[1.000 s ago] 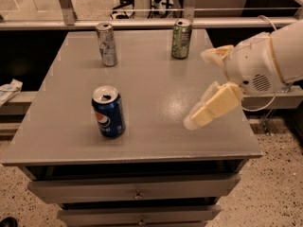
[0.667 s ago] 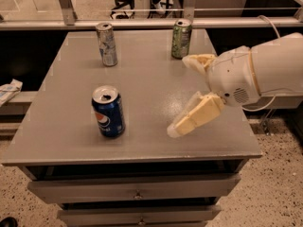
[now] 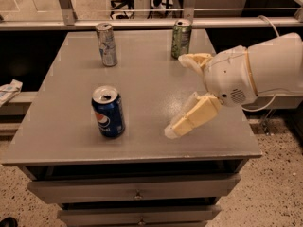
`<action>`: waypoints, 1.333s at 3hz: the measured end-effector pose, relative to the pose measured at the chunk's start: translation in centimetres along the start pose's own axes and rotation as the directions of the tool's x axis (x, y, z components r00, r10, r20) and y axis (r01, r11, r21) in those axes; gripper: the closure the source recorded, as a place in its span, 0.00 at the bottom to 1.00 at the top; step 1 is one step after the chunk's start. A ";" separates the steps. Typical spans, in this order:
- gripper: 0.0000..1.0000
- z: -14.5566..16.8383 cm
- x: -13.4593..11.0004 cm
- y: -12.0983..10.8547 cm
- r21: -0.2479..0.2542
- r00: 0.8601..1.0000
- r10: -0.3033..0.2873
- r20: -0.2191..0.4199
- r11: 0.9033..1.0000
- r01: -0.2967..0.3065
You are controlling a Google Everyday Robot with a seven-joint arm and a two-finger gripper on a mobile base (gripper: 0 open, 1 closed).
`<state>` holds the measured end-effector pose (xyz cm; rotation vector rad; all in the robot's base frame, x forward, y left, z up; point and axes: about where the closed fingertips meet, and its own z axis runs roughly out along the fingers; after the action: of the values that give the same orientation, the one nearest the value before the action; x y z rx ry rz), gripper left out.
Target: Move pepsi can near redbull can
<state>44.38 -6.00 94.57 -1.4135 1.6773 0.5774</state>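
Observation:
The pepsi can point(image 3: 108, 111), stout and dark blue with a round logo and an opened silver top, stands upright near the front left of the grey table point(image 3: 142, 84). The redbull can point(image 3: 107, 44), slim and silver-blue, stands upright at the back left. My gripper point(image 3: 176, 94) comes in from the right above the table, open and empty, with one cream finger point(image 3: 191, 59) pointing toward the back and the other point(image 3: 189, 119) reaching down-left toward the front. It is to the right of the pepsi can and apart from it.
A green can point(image 3: 181, 38) stands upright at the back of the table, just behind my upper finger. A metal rail point(image 3: 142, 23) runs behind the table. Drawers sit under the table top. A white object point(image 3: 8, 91) lies on a ledge to the left.
My gripper and arm have moved left over the table, closer to the pepsi can. The cans have not moved.

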 end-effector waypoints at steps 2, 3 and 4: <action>0.00 3.5 0.7 0.9 -0.027 0.995 0.018 0.102 1.000 -0.016; 0.00 6.9 1.0 0.8 -0.042 0.988 -0.003 0.152 0.999 0.009; 0.00 8.7 0.7 0.6 -0.053 0.983 -0.015 0.182 0.998 0.025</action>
<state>46.47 0.55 89.21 -1.3718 1.5119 0.7238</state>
